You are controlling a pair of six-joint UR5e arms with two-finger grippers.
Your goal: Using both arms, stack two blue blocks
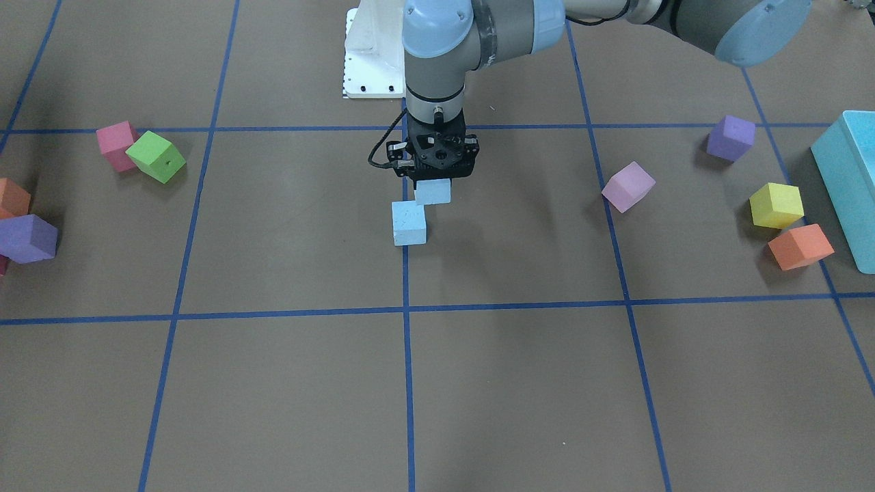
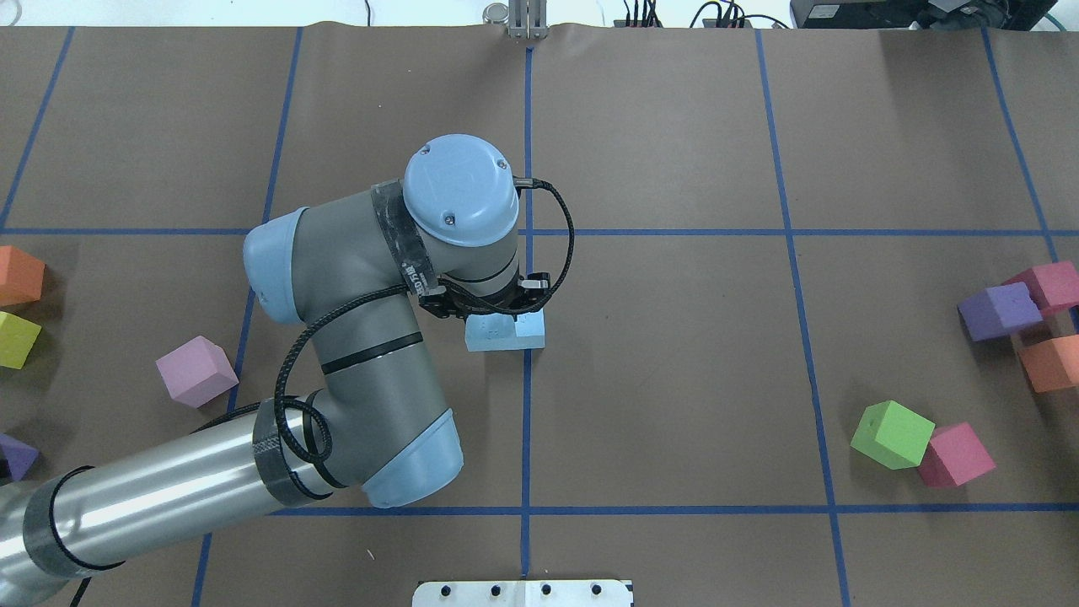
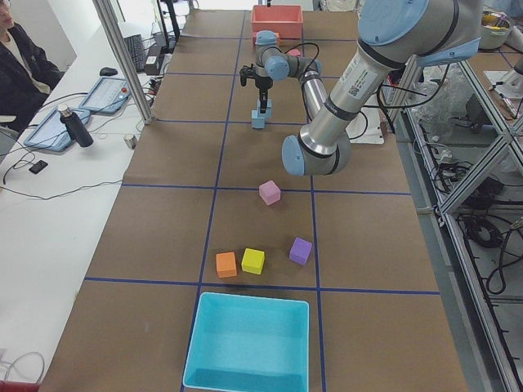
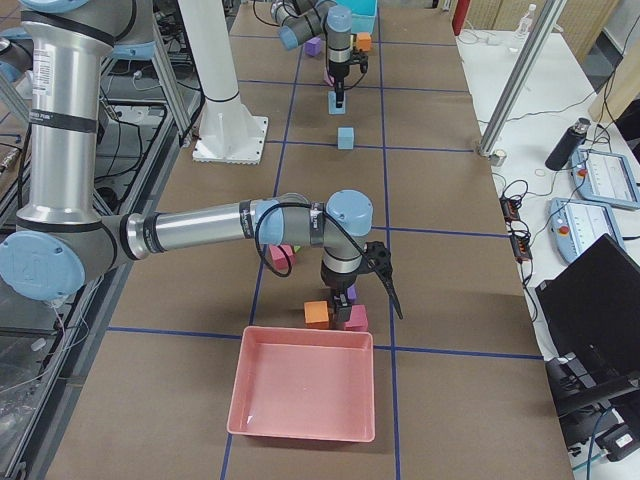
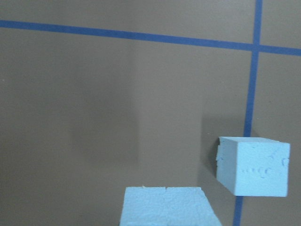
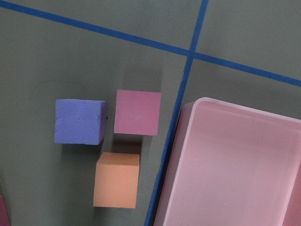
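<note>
The black two-finger left gripper (image 1: 433, 179) grips one pale sky-blue speckled foam cube (image 1: 433, 193), just beside the second pale sky-blue foam cube (image 1: 409, 223) on the brown table (image 1: 519, 383), at its 1 o'clock seen from the front. The black right gripper (image 4: 347, 306): wide or narrow, I cannot tell.

A brown paper-covered table (image 1: 519, 383) is crossed by blue tape lines (image 1: 408, 383). At its middle, one pale sky-blue foam cube (image 1: 409, 223) sits on a line. Toward the left end lie a lilac foam cube (image 1: 627, 186), a purple foam cube (image 1: 731, 137), a yellow foam cube (image 1: 776, 205) just beside an orange foam cube (image 1: 800, 246), and a turquoise bin (image 1: 847, 191). Toward the right end, a green foam cube (image 1: 156, 157) touches a pink foam cube (image 1: 114, 145), and a pink tray (image 4: 303, 390) lies beyond.
</note>
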